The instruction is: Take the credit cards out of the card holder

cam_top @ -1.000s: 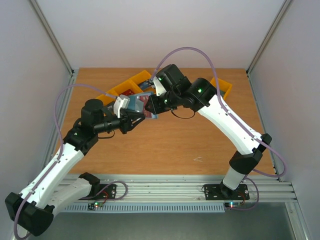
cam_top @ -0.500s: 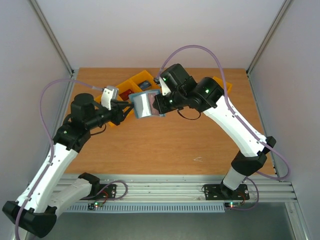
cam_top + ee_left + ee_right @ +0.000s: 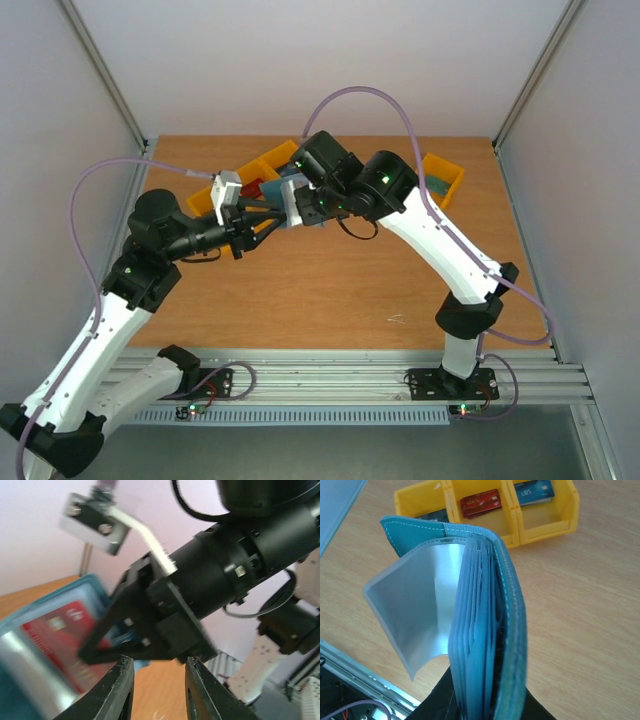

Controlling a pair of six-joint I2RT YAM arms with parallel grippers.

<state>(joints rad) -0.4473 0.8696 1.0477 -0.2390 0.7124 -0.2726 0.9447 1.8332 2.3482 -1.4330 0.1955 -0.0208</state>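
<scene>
The blue-teal card holder (image 3: 512, 625) hangs open above the table, and my right gripper (image 3: 487, 705) is shut on its lower edge. Its clear flap (image 3: 420, 610) swings out to the left. In the left wrist view, blurred, a red credit card (image 3: 52, 632) sits in a pocket of the card holder (image 3: 30, 680). My left gripper (image 3: 159, 662) is open with only wood showing between its fingers, just left of the card holder (image 3: 300, 203) and of the right gripper (image 3: 310, 205). From above, the left gripper (image 3: 268, 222) points right at it.
A row of orange bins (image 3: 445, 495) stands behind the holder, with a red card (image 3: 480, 502), a blue card (image 3: 534, 492) and a dark card (image 3: 432, 516) in them. Another orange bin (image 3: 442, 178) sits at the back right. The metal rail (image 3: 330, 375) runs along the near edge.
The left gripper rose, staying close beside the holder. The right arm turned the holder.
</scene>
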